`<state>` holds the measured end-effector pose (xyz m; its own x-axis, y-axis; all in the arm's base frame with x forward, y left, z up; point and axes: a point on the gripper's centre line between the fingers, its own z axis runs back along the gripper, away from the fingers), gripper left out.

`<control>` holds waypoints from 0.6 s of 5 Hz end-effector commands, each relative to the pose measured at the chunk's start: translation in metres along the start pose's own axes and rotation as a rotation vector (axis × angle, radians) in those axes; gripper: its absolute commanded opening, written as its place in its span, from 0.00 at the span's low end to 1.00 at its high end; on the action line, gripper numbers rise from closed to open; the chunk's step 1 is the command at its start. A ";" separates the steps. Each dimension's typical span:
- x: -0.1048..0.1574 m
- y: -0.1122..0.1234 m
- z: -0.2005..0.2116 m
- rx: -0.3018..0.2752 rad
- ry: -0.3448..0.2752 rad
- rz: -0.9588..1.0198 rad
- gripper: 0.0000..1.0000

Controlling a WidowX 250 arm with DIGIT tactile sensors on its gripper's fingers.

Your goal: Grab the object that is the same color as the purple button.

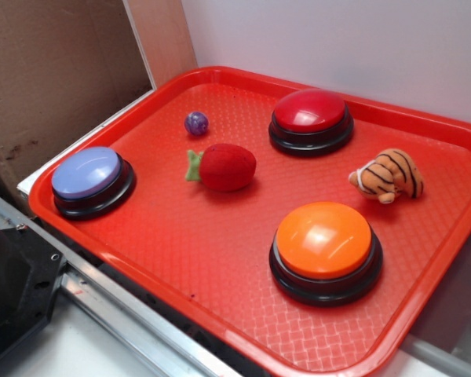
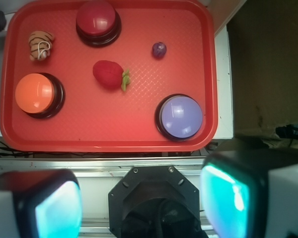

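The object, a tiny glossy purple marbled ball (image 1: 196,122) (image 2: 159,49), lies on the red tray (image 1: 180,251) (image 2: 109,136) near its far left corner in the exterior view. The purple button (image 1: 88,174) (image 2: 180,117), a pale lavender dome on a black base, sits at the tray's left side. My gripper (image 2: 141,201) appears only in the wrist view, high above and off the tray's near edge, over the black robot base. Its two cyan-padded fingers (image 2: 57,210) stand wide apart with nothing between them. The gripper is out of the exterior view.
Also on the tray: a red plush strawberry (image 1: 224,166) (image 2: 109,74) at the centre, a red button (image 1: 311,118) (image 2: 98,20), an orange button (image 1: 324,247) (image 2: 37,94) and a striped plush tiger (image 1: 388,176) (image 2: 40,45). A metal rail (image 1: 133,314) runs beside the tray.
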<state>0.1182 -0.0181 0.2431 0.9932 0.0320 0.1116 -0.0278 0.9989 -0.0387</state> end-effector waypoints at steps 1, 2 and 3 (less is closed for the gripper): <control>0.000 0.000 0.000 0.000 0.000 0.000 1.00; 0.019 0.006 0.019 -0.028 -0.009 0.028 1.00; 0.052 0.017 0.028 -0.001 -0.012 0.059 1.00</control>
<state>0.1668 -0.0016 0.2644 0.9949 0.0765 0.0654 -0.0741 0.9965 -0.0379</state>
